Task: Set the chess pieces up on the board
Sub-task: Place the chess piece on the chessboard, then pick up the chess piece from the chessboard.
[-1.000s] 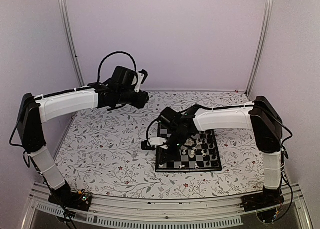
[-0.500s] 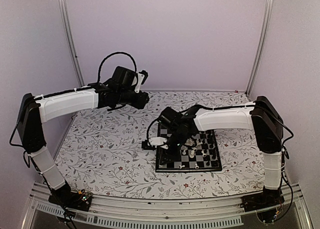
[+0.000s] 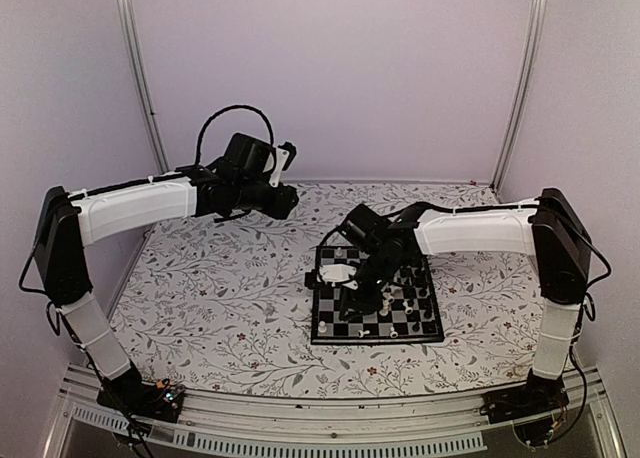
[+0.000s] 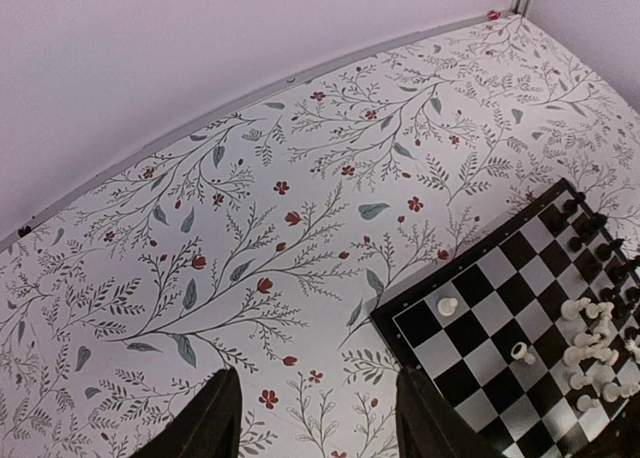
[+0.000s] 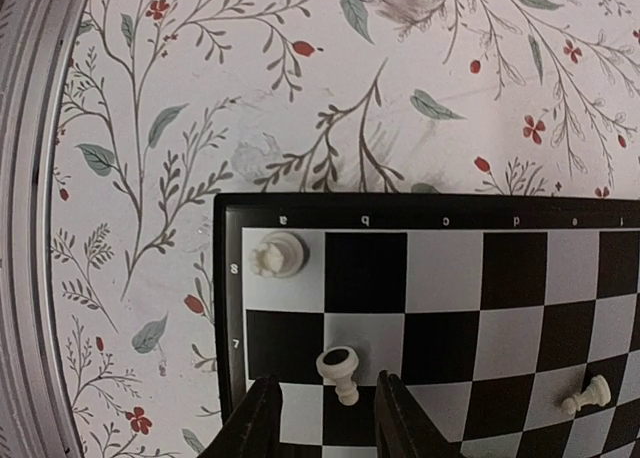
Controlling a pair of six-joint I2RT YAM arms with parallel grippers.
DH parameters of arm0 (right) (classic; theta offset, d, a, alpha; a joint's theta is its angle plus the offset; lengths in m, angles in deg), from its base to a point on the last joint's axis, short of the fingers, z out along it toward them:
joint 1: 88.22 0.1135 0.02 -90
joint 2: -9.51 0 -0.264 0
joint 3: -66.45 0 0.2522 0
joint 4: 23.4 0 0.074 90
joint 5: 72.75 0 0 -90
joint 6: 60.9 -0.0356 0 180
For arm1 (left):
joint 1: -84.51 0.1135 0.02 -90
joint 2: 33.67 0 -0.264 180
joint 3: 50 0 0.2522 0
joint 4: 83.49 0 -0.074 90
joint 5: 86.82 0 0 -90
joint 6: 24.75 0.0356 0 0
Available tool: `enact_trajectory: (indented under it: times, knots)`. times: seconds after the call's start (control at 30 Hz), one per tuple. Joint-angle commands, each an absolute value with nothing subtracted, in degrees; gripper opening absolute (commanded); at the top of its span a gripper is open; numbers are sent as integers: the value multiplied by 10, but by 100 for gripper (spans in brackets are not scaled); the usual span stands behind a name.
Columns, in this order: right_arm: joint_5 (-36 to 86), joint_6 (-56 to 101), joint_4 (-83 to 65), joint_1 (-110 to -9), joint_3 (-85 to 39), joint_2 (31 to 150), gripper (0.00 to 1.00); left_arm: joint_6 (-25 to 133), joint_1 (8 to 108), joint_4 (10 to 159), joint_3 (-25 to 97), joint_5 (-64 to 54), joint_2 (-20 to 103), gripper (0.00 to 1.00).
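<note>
The board (image 5: 440, 275) lies right of centre on the table (image 3: 331, 329). My right gripper (image 5: 325, 420) hovers low over its left corner (image 3: 355, 296), open. A white pawn (image 5: 340, 372) lies tipped on its side between the two fingers, free of both. A white rook (image 5: 278, 254) stands on the corner square. Several more white chess pieces (image 4: 590, 340) and black ones (image 4: 592, 240) crowd the board's other half. My left gripper (image 4: 318, 428) is held high over the back of the table (image 3: 288, 200), open and empty.
Floral-patterned table surface (image 3: 220, 298) surrounds the board. Pale walls close the back and sides, with a metal rail along the near edge (image 3: 320, 418). Another white piece (image 5: 586, 395) lies on the board to the right of my right gripper.
My right gripper has opened and let go of the white rook, which now stands on the board. The right arm has shifted to the right. The left arm has not moved.
</note>
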State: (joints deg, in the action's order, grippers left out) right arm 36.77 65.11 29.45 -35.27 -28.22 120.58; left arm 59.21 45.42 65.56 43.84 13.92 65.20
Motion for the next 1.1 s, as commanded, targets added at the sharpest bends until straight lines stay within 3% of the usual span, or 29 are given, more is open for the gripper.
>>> enact_trajectory:
  times: [0.0, 0.63, 1.07]
  knots:
    - [340, 666, 275, -369, -255, 1202, 36, 596, 457, 652, 449, 131, 647, 54]
    - [353, 677, 253, -374, -244, 1236, 36, 600, 453, 651, 451, 126, 653, 54]
    - [381, 688, 259, -374, -237, 1243, 21, 600, 449, 648, 453, 124, 663, 54]
